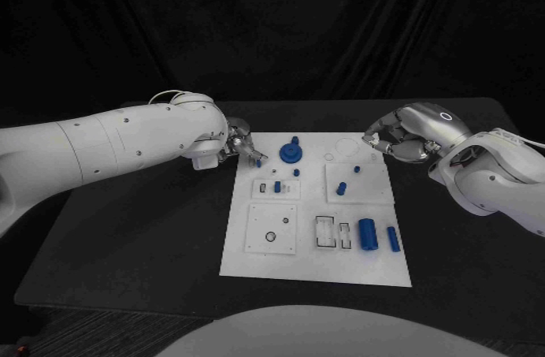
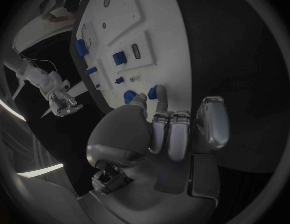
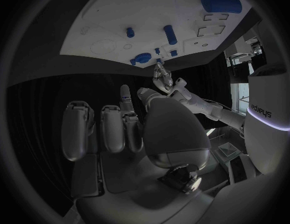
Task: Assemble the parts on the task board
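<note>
At the board's (image 1: 306,254) far-left corner, the left hand (image 1: 239,142) has its fingertips by a small blue peg (image 2: 153,91), while the right hand (image 1: 398,140) hovers curled and empty, far right.

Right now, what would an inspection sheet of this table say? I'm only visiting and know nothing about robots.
Surface: black table, with the white task board lying in its middle.
Job's things: small blue parts on the board, among them a large blue cylinder, a slimmer blue peg beside it and a blue knob near the far edge.
Clutter: nothing seen.
Hands: left hand at the board's far left corner, fingertips by a small blue part; whether it grips the part cannot be told. Right hand at the far right corner, fingers curled, holding nothing.
Cables: a thin pale cable loops over the left wrist.
Surroundings: dark curtain behind the table.
</note>
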